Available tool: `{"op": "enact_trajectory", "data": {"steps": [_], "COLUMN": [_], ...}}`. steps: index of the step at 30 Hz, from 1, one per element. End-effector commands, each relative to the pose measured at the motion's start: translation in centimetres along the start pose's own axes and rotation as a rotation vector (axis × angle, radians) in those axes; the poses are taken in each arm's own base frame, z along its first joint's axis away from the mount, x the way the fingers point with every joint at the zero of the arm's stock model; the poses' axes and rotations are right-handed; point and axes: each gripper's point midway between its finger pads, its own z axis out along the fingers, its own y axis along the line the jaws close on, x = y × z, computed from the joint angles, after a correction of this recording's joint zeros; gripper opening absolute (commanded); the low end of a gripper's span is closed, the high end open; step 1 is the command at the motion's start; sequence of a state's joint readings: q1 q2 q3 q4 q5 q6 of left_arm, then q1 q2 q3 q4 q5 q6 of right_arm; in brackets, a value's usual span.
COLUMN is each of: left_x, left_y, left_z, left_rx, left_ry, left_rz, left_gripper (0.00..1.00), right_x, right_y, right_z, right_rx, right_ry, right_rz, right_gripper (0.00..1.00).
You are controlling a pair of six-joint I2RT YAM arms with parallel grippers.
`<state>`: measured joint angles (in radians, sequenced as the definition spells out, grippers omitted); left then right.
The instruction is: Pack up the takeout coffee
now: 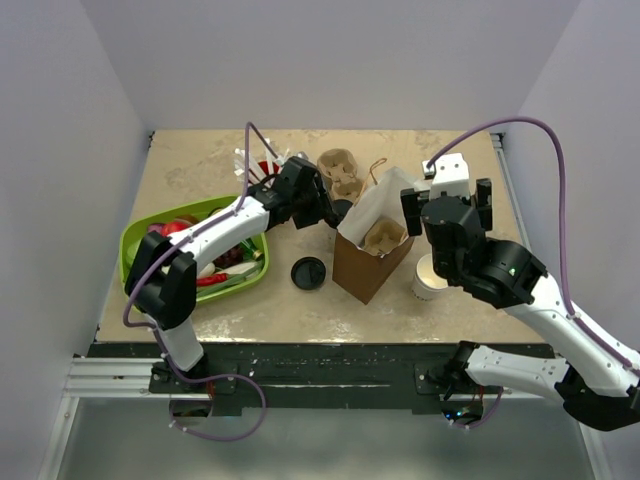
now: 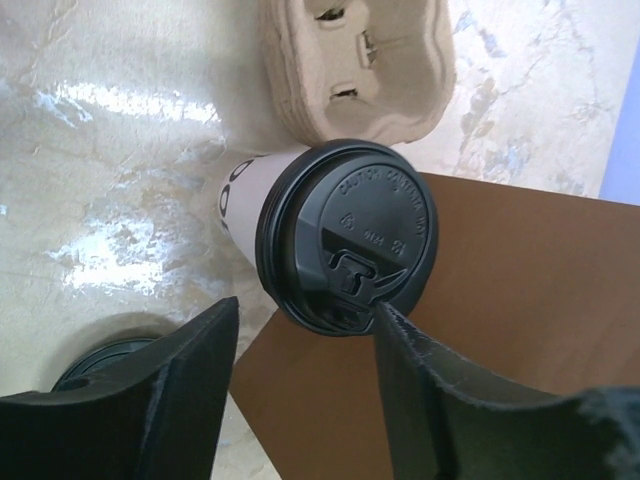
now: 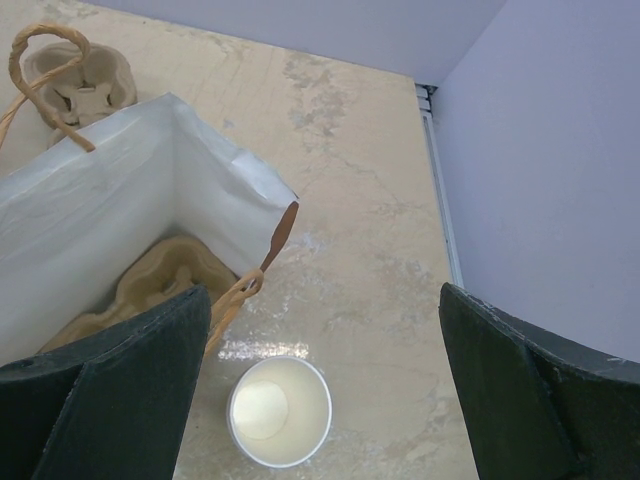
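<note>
Overhead, the coffee (image 1: pixel 343 209) stands on the tabletop (image 1: pixel 200 160) just left of the bag (image 1: pixel 365 262), outside it; the left end effector (image 1: pixel 330 210) is right at the coffee; a loose lid (image 1: pixel 308 273) lies in front of the bag; an open cup (image 1: pixel 430 278) sits on the bag's right, under the right end effector (image 1: pixel 447 215); a green tray (image 1: pixel 135 240) is at far left.

From the left wrist, the coffee (image 2: pixel 345 235) shows its black lid against the bag's brown wall (image 2: pixel 520 290); the left end effector (image 2: pixel 308 305) is parted around the lid's near rim, with a gap at the left finger (image 2: pixel 170 400), so not gripping; a carrier (image 2: pixel 360 65) lies beyond.

From the right wrist, the right end effector (image 3: pixel 320 390) is spread wide and holds nothing; the cup (image 3: pixel 278 410) stands below it; the bag (image 3: pixel 120 200) holds a second carrier (image 3: pixel 160 285).
</note>
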<state>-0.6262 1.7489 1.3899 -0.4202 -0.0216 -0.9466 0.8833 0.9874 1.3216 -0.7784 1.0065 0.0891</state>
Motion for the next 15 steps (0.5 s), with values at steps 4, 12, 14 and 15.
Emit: {"op": "enact_trajectory", "data": {"steps": [4, 12, 14, 15], "left_x": [0.9, 0.5, 0.5, 0.4], "left_y": [-0.8, -0.5, -0.8, -0.8], "left_z": [0.4, 2.0, 2.2, 2.3], "left_rx": [0.013, 0.001, 0.013, 0.016], "left_ry": [0.017, 0.016, 0.016, 0.015], "left_rz": [-0.017, -0.023, -0.018, -0.02], "left_gripper": [0.68, 0.62, 0.61, 0.59], "right_x": [-0.9, -1.2, -1.2, -1.2], "right_y": [-1.6, -1.6, -1.6, -1.6], "right_z": [-0.2, -0.2, -0.1, -0.1], "right_rx": [0.061, 0.064, 0.064, 0.066], "right_ry": [-0.04, -0.045, -0.044, -0.045], "right_rz": [0.063, 0.066, 0.064, 0.065], "right_gripper": [0.98, 0.98, 0.98, 0.98]}}
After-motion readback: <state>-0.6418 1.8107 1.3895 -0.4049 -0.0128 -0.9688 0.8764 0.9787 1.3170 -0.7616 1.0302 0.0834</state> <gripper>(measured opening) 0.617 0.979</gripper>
